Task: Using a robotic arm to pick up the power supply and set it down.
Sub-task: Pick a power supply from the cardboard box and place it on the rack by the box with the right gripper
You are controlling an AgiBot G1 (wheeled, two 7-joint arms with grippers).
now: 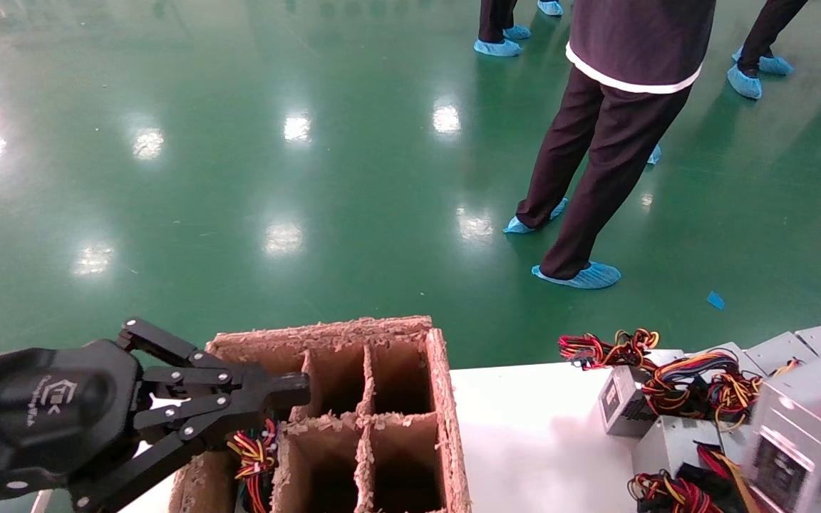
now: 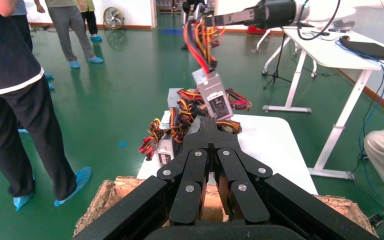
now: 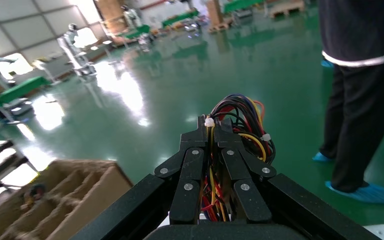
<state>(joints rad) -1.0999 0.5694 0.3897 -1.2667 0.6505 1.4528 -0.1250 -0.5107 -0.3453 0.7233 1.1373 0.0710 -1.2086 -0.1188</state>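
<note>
My right gripper (image 3: pixel 211 125) is shut on the red, yellow and black wire bundle (image 3: pixel 245 125) of the power supply. In the left wrist view the silver box of the power supply (image 2: pixel 214 97) hangs tilted from those wires under the right gripper (image 2: pixel 202 21), above the pile on the white table. The head view shows it only as a blurred grey box (image 1: pixel 802 442) at the right edge. My left gripper (image 1: pixel 296 388) is shut and empty, hovering over the left side of the cardboard divider box (image 1: pixel 446 399); its closed fingertips (image 2: pixel 207 122) point almost level across the box.
Several more power supplies (image 1: pixel 628 406) with wire bundles lie piled on the white table (image 1: pixel 524 442). One left cell of the divider box holds wires (image 1: pixel 254 456). A person (image 1: pixel 596 142) stands on the green floor beyond the table.
</note>
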